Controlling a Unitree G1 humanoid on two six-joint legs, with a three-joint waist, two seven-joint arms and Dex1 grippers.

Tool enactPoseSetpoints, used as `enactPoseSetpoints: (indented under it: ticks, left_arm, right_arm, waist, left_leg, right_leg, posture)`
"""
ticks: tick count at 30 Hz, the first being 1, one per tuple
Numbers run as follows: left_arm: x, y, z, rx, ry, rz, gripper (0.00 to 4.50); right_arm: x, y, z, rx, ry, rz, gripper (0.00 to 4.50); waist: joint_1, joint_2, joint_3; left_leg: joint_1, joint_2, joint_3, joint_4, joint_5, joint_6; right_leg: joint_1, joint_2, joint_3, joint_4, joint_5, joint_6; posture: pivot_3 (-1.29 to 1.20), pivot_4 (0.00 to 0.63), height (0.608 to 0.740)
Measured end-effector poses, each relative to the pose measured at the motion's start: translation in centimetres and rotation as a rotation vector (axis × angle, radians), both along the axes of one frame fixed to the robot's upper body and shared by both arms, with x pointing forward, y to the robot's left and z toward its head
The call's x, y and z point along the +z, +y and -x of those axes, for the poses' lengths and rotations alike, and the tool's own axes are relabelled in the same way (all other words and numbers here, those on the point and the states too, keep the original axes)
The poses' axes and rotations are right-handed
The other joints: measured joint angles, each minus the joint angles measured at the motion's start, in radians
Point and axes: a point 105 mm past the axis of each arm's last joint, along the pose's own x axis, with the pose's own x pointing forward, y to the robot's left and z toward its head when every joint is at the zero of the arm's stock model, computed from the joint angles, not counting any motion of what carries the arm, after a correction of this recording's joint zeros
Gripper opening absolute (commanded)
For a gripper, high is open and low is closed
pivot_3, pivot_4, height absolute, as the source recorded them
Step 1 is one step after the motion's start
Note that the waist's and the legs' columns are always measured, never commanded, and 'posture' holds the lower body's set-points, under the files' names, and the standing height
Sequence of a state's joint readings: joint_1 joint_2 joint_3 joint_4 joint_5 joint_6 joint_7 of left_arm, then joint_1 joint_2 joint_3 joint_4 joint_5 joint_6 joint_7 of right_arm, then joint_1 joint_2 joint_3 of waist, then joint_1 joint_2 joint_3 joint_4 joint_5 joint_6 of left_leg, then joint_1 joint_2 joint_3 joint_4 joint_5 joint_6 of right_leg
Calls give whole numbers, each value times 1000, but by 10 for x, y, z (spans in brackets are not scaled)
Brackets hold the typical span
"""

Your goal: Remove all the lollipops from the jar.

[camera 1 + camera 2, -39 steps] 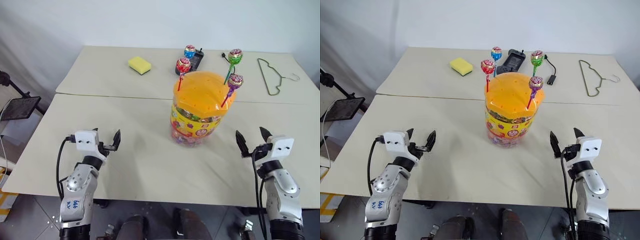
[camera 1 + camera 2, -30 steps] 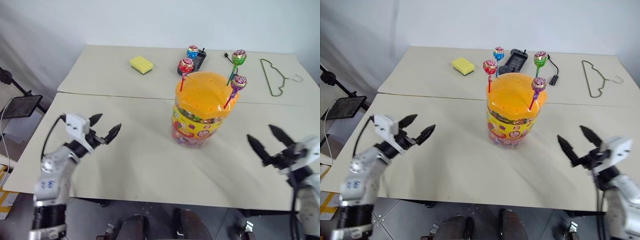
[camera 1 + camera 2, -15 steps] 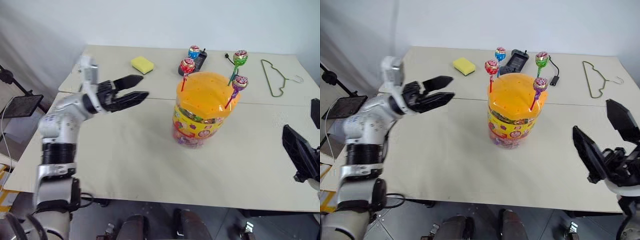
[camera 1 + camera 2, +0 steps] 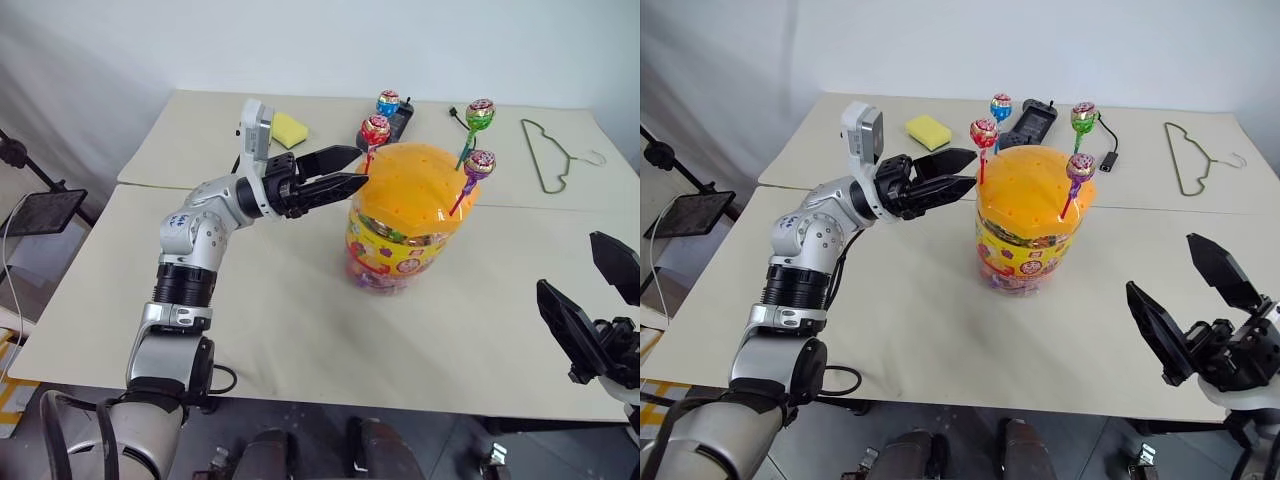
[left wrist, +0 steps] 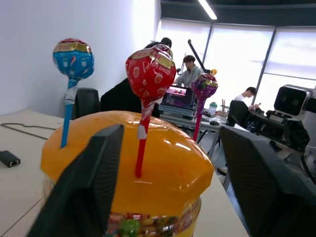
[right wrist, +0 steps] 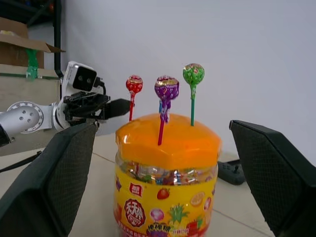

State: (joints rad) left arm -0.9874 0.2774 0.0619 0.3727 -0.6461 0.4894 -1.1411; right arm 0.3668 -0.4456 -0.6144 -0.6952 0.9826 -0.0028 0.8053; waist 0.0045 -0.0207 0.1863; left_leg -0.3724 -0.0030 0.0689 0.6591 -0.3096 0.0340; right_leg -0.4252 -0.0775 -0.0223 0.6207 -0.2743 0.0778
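The jar [image 4: 398,240] is a clear tub with a yellow label band, standing mid-table under an orange domed lid [image 4: 412,190]. Sticking up from the lid are the lollipops: red [image 4: 375,130], blue [image 4: 387,102], green [image 4: 480,112] and purple [image 4: 479,162]. My left gripper [image 4: 361,166] reaches in from the left at lid height. It is open, with a finger on each side of the red lollipop's stick [image 5: 141,153] and a gap on both sides. My right gripper [image 4: 1162,265] hangs wide open and empty near the table's front right, well clear of the jar.
A yellow sponge [image 4: 288,129] lies behind my left arm. A black device [image 4: 1028,122], a cable plug [image 4: 1107,160] and a wire hanger [image 4: 556,155] lie on the far table. A seam [image 4: 250,193] joins the two tables. People sit in the background [image 5: 190,74].
My left arm has swung up and to the right from the table's left side to the jar's lid, its fingers narrowing around the red lollipop's stick. The right gripper rose and stays wide open.
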Motion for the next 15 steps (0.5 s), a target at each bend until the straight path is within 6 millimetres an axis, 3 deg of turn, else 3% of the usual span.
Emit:
enactPoseSetpoints:
  ticks: [7,11,15]
  left_arm:
    - [3,-4,-3,14,6,21,12]
    - [5,-3,-8,22,54,73,12]
    - [40,11,-11,23,123,243,12]
  right_arm:
    - [0,-1,-2,-24,5,0,4500]
    - [8,5,-8,-8,-20,-9,4500]
    - [24,25,-16,97,-52,16,4500]
  waist:
    - [-2,0,0]
    - [-3,0,0]
    - [-7,-1,0]
  left_leg:
    - [0,0,0,0,0,0]
    - [0,0,0,0,0,-1]
    - [0,0,0,0,0,-1]
  right_leg:
    - [0,0,0,0,0,0]
    - [0,0,0,0,0,0]
    - [-1,0,0,1,0,0]
  posture:
    - [0,150,740]
    - [0,150,740]
    - [0,150,740]
